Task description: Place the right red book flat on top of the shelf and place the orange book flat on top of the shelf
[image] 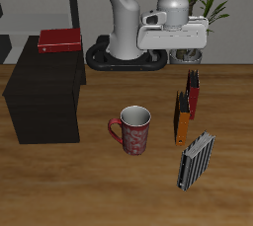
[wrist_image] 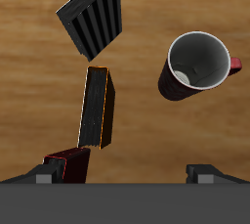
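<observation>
The right red book (image: 59, 40) lies flat on top of the black shelf (image: 44, 97), near its back edge. The orange book (image: 182, 119) stands on edge on the table, with a darker red book (image: 194, 88) standing just behind it. My gripper (image: 181, 58) hangs open and empty above and behind these two books. In the wrist view the gripper (wrist_image: 125, 174) has its fingers wide apart. The orange book (wrist_image: 96, 108) shows edge-on there as a dark slab with orange trim, and the darker red book (wrist_image: 66, 161) is by one fingertip (wrist_image: 44, 174).
A red patterned mug (image: 133, 129) stands between the shelf and the books, also in the wrist view (wrist_image: 198, 65). A black-and-white striped book (image: 195, 161) lies nearer the table's front edge, also in the wrist view (wrist_image: 93, 15). A potted plant (image: 212, 3) stands behind the robot base.
</observation>
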